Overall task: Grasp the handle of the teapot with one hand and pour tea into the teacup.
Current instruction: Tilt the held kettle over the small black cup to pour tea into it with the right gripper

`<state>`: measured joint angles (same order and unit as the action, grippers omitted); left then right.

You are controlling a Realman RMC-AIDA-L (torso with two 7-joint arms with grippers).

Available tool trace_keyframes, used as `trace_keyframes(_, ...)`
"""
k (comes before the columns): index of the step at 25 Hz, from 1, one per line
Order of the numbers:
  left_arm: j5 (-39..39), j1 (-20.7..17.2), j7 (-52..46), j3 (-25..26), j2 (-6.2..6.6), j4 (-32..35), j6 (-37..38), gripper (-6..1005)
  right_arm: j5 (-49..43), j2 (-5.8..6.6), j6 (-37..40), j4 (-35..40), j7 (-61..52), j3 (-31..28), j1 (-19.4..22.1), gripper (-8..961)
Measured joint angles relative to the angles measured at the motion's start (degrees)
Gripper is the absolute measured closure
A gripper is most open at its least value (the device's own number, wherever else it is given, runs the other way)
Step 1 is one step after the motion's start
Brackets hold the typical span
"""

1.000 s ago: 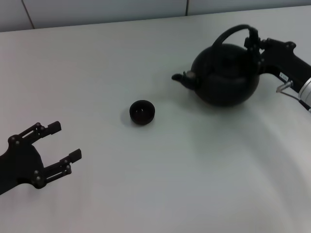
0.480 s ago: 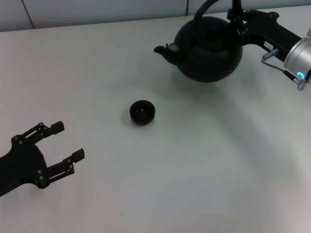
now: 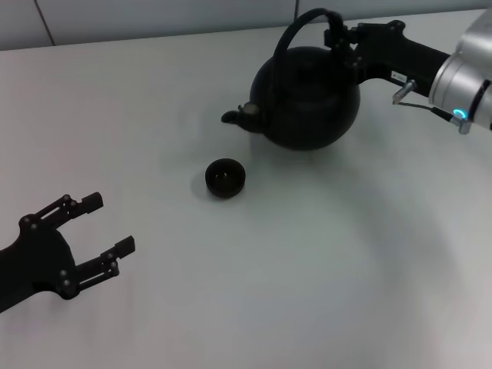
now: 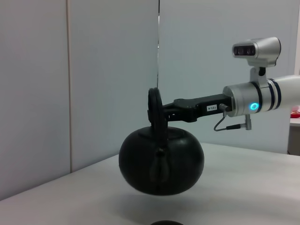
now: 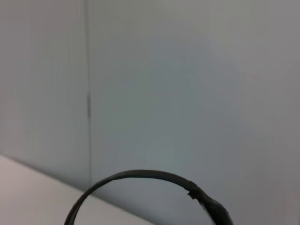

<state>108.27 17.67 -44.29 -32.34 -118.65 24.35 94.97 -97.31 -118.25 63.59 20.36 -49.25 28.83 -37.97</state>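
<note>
Two claws: right claw (image 3: 338,36) clamped on teapot (image 3: 307,96) handle (image 3: 296,31), left claw (image 3: 96,227) spread, empty.

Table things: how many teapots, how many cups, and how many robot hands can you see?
Teapot: 1, lifted by its handle
Teacup: 1
Grippers: 2, the right gripper on the handle, the left gripper open
Total: 4

We see soft, even light on the tabletop (image 3: 231,307), a faint diffuse shadow under the teapot (image 3: 307,96), no glare.
</note>
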Motion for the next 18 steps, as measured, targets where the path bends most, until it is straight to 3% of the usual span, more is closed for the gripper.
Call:
trace_keyframes(4, -0.2, 0.1, 0.8, 0.0, 0.0, -1.0, 0.0, 199, 0.0, -0.07, -1.6, 0.9, -0.8, 4.3, -1.0, 873)
trace_keyframes(12, -0.7, 0.4, 1.4, -0.1, 0.05, -1.3, -0.2, 199, 0.0, -0.39, -1.4, 2.5, 2.8, 5.1, -0.9, 873)
trace_keyframes(18, -0.8, 0.4, 1.4, 0.0, 0.07, -1.3, -0.2, 199, 0.0, -0.52, -1.2, 5.7, 6.7, 9.2, 0.0, 873)
